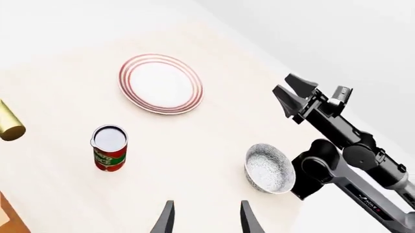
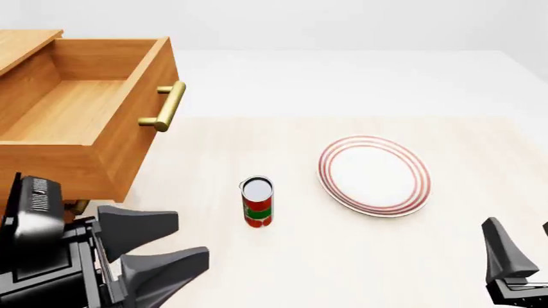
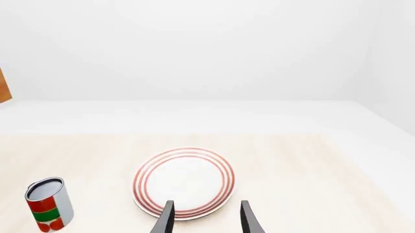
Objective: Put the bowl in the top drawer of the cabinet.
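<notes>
The bowl [image 1: 269, 168], white with a dense dark pattern, shows only in the left wrist view; it sits on the table beside the right arm's base links. It is out of the front view. The top drawer [image 2: 128, 131] of the cabinet [image 2: 22, 45] stands pulled out, with a bare wooden floor and its brass bar handle [image 2: 167, 106] facing the table. My left gripper [image 2: 190, 236] hovers open and empty near the front edge below the drawer. My right gripper [image 2: 520, 234] is open and empty at the right front, pointing at the plate.
A flat white plate [image 2: 374, 174] with red rings lies mid-right on the table. A red and green can [image 2: 256, 202] stands upright between the plate and the cabinet. The right arm [image 1: 343, 131] crosses the left wrist view close to the bowl.
</notes>
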Controlling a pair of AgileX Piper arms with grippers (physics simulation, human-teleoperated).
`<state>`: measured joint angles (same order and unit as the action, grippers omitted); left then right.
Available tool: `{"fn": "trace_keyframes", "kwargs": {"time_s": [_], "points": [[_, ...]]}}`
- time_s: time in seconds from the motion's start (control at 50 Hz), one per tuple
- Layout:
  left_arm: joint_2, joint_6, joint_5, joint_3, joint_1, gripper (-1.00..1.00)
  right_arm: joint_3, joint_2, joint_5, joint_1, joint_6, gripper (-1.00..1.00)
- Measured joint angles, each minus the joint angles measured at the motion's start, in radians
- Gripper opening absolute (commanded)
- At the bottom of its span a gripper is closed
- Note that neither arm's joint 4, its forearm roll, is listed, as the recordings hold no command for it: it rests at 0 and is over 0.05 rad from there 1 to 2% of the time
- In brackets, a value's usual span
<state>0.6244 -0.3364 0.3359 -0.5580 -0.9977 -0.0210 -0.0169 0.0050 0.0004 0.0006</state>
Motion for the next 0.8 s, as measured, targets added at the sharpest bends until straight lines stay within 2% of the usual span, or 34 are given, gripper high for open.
{"fn": "trace_keyframes", "kwargs": {"time_s": [0.32,0.8], "points": [[0.146,-0.131,-0.114,0.032,-0.084,1.00,0.000,0.000,0.000,0.000,0.000,1.00],[0.328,-0.241,-0.249,0.044,-0.175,1.00,0.000,0.000,0.000,0.000,0.000,1.00]]}}
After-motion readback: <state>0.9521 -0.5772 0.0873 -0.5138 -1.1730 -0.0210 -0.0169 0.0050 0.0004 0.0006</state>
